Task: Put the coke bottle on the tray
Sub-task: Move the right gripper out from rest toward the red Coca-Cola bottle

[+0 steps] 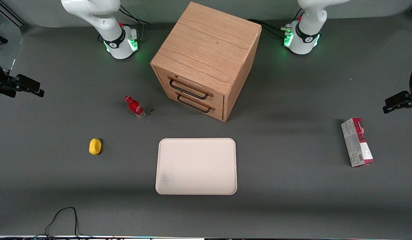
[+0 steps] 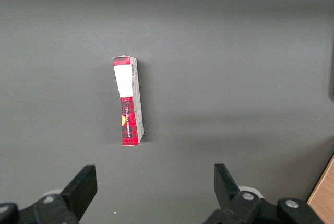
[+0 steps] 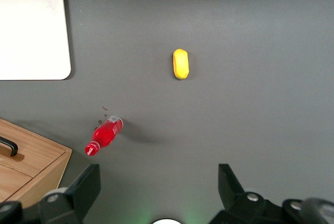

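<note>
The coke bottle is small and red with a red cap. It lies on its side on the grey table beside the cabinet's drawer front, toward the working arm's end. It also shows in the right wrist view. The cream tray lies flat and empty, nearer to the front camera than the bottle, and shows in the right wrist view too. My gripper is open and empty, high above the table near the working arm's base, well apart from the bottle. It is at the left edge of the front view.
A wooden two-drawer cabinet stands mid-table, farther from the front camera than the tray. A yellow lemon-like lump lies nearer the front camera than the bottle. A red-and-grey carton lies toward the parked arm's end.
</note>
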